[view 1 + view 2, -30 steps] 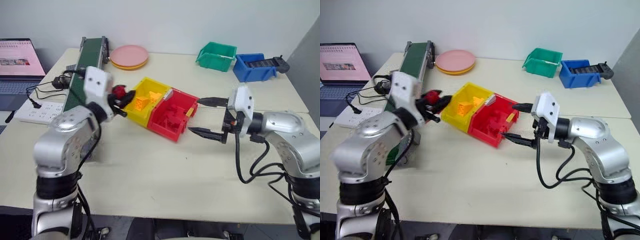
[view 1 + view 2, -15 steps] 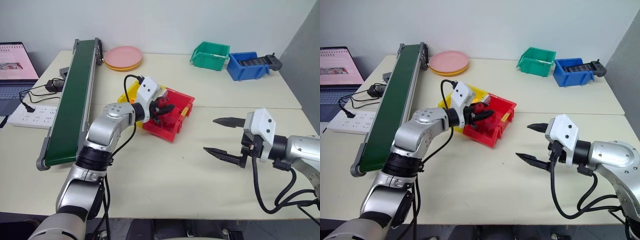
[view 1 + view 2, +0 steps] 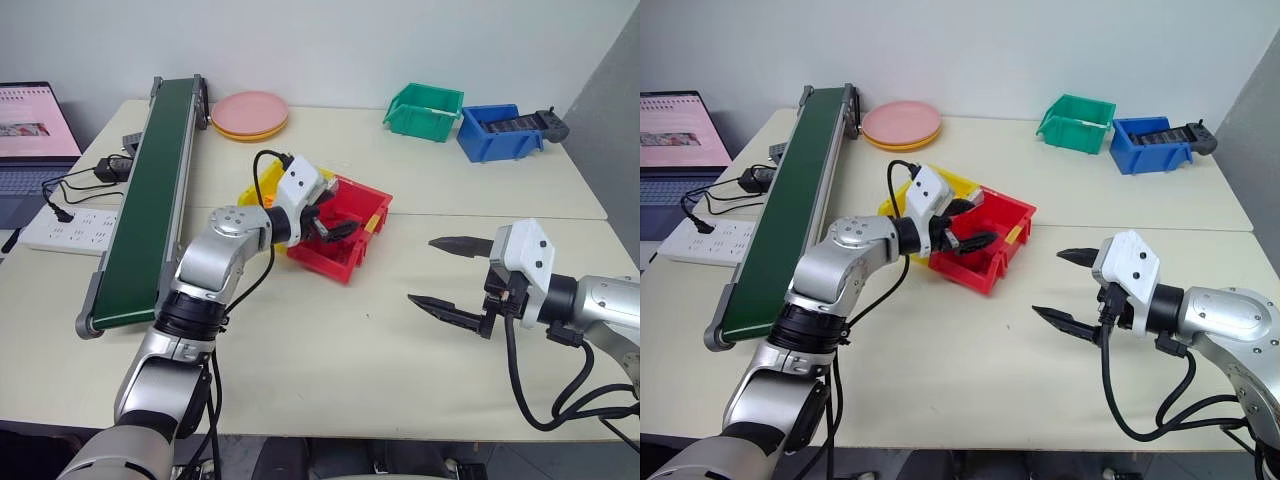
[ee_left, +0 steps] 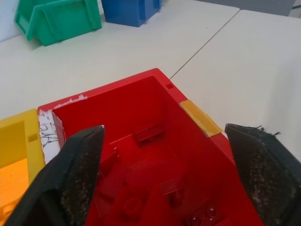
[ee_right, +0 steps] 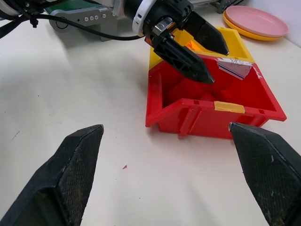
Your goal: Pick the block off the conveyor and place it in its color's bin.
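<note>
Left eye view: the left gripper (image 3: 330, 220) hangs over the red bin (image 3: 362, 215) at centre frame, its black fingers spread and empty. The yellow bin (image 3: 268, 178) touches the red one on its left. The dark green conveyor (image 3: 145, 190) runs up the left side, its belt bare. At right, the right gripper (image 3: 450, 275) hovers above the table (image 3: 330, 350), spread wide and holding nothing, well apart from the bins.

Left wrist view: between the parted fingers (image 4: 70, 174) lies the red bin's inside, with red bricks (image 4: 150, 134) on its floor; which one is the task's block cannot be told.

Right wrist view: the left gripper's open fingers (image 5: 181, 54) sit over the red bin's side next to the yellow bin, upper centre.
</note>
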Available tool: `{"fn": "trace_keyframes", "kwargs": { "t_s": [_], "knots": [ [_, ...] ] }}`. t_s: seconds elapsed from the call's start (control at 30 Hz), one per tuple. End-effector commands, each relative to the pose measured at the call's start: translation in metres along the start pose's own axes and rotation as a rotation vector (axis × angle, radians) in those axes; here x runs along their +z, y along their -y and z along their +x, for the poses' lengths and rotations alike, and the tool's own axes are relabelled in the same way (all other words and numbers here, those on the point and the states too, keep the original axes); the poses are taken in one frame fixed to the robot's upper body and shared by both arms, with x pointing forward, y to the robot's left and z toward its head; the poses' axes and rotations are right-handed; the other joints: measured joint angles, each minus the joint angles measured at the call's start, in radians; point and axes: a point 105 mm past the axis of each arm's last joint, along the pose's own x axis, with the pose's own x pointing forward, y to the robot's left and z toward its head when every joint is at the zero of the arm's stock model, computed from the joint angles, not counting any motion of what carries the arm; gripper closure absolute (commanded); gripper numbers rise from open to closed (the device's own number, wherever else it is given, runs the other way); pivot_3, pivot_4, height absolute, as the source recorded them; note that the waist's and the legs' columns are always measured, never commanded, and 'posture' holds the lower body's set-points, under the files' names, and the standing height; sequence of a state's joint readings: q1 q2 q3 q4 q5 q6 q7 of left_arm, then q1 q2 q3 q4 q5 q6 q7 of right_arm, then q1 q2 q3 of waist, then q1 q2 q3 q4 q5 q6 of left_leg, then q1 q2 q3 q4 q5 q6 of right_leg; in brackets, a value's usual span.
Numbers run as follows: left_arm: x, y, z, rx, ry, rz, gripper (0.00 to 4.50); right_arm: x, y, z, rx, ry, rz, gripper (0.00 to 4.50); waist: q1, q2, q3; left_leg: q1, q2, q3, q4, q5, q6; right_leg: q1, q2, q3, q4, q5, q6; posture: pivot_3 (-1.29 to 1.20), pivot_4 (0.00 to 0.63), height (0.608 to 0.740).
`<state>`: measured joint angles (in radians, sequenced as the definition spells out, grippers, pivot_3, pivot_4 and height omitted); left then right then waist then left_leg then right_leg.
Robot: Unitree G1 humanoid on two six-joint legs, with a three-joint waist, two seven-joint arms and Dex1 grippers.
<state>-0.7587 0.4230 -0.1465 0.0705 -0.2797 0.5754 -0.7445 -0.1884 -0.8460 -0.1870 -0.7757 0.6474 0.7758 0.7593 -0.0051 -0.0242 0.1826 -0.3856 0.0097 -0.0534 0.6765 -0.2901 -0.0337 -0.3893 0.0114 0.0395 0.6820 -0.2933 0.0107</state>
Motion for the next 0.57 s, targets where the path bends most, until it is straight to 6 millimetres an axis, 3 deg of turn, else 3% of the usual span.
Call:
{"fn": "trace_keyframes", "kwargs": {
  "t_s": [0.03, 0.17, 0.27, 0.37, 0.47, 0.57],
  "knots": [
    [0.036, -0.001, -0.023, 0.022, 0.129, 0.104, 0.05, 0.007, 0.005, 0.0, -0.007, 0.021, -0.042, 0.0, -0.001, 0.0, 0.0, 0.0, 0.0, 0.0, 0.0, 0.0, 0.0, 0.0, 0.0, 0.0, 0.0, 0.0, 0.0, 0.0, 0.15, 0.74],
    [0.034, -0.01, -0.056, 0.135, 0.146, 0.125, 0.05, 0.008, 0.011, 0.006, 0.001, 0.043, -0.056, 0.0, -0.004, 0.0, 0.0, 0.001, 0.0, 0.0, 0.0, 0.0, 0.0, 0.0, 0.0, 0.0, 0.0, 0.0, 0.0, 0.0, 0.15, 0.74],
    [0.02, -0.015, -0.084, 0.23, 0.113, 0.133, 0.05, 0.008, 0.016, 0.011, 0.01, 0.067, -0.08, 0.0, -0.009, 0.0, 0.0, 0.002, 0.001, 0.0, 0.0, 0.0, 0.0, 0.0, 0.0, 0.001, 0.0, 0.0, 0.0, 0.0, 0.15, 0.74],
    [-0.003, -0.006, -0.114, 0.295, 0.06, 0.092, 0.05, 0.003, 0.023, 0.018, 0.011, 0.091, -0.106, 0.0, -0.011, 0.0, 0.0, 0.002, 0.001, 0.0, 0.0, 0.0, 0.0, 0.0, 0.0, 0.0, 0.0, 0.0, 0.0, 0.0, 0.15, 0.74],
    [-0.017, 0.006, -0.13, 0.321, 0.015, 0.082, 0.05, -0.005, 0.025, 0.021, 0.037, 0.1, -0.106, 0.0, -0.01, 0.0, 0.0, 0.001, 0.001, 0.0, 0.0, 0.0, 0.0, 0.001, -0.001, 0.0, 0.0, 0.0, 0.0, 0.0, 0.15, 0.74],
    [-0.016, 0.009, -0.132, 0.338, 0.029, 0.077, 0.05, -0.009, 0.027, 0.023, 0.051, 0.098, -0.115, 0.0, 0.0, 0.0, 0.0, 0.001, 0.0, 0.0, 0.0, 0.0, 0.0, 0.001, -0.002, -0.001, 0.0, 0.0, 0.0, 0.0, 0.15, 0.74]
  ]
}}
